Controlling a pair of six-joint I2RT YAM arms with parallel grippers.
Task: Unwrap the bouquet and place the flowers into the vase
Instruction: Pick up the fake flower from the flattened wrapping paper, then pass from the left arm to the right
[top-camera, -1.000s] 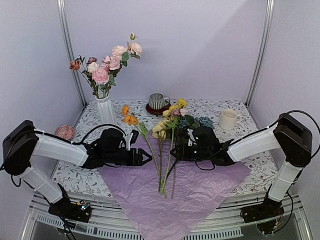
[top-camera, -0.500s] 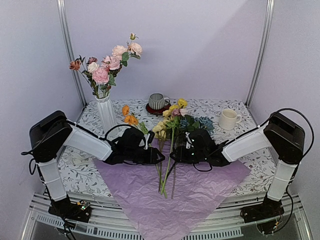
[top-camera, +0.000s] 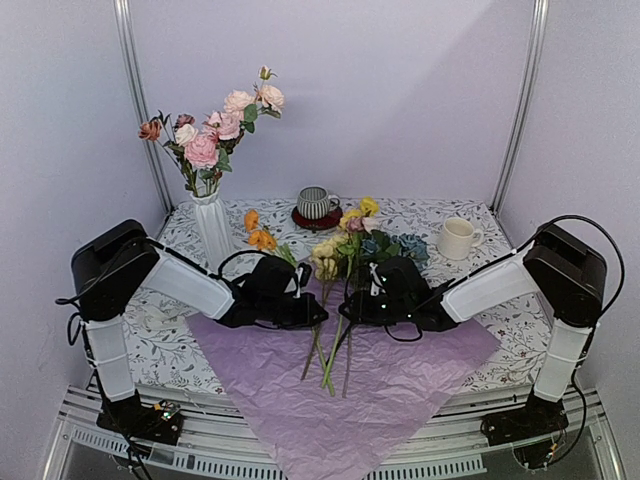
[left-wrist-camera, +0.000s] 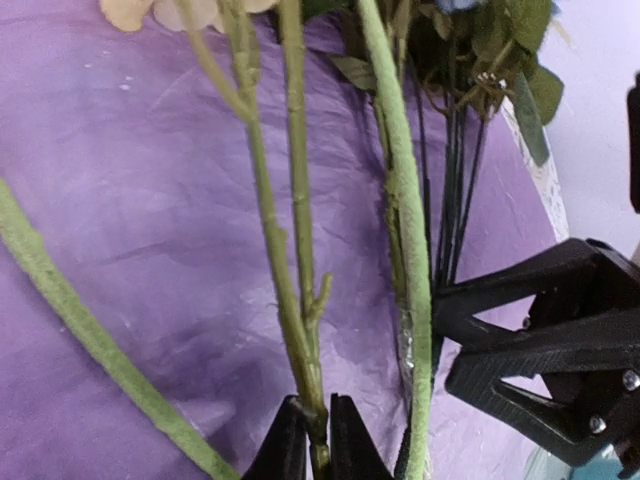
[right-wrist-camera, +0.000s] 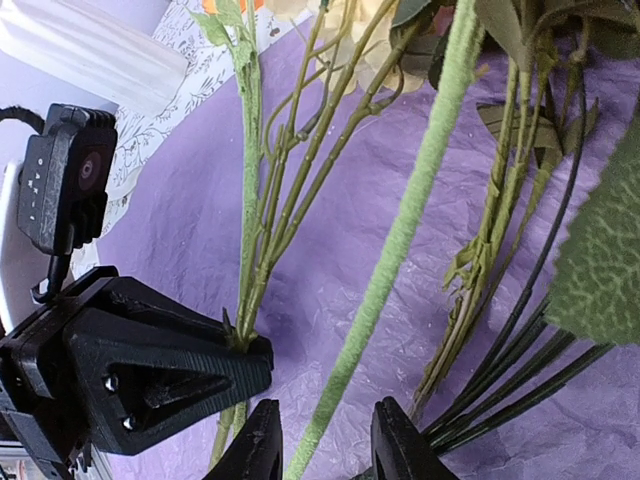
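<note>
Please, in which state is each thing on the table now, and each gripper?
left gripper: shut on a thin flower stem
right gripper: open, fuzzy stem between its jaws
tissue paper: unwrapped, spread flat
flowers: lying on the tissue paper
vase: upright, holding pink flowers
striped mug: upright
cream mug: upright

crinkled matt tissue paper (left-wrist-camera: 120, 180) and fuzzy green stems (left-wrist-camera: 402, 200).

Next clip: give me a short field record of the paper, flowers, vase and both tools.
paper: crinkled lilac tissue sheet, unwrapped and spread flat
loose flowers: mixed green-stemmed blooms lying on the sheet
vase: tall ribbed white vase, back left, holding pink and cream blooms
left tool: shut on a thin green stem
right tool: open, fuzzy green stem between its fingers
</note>
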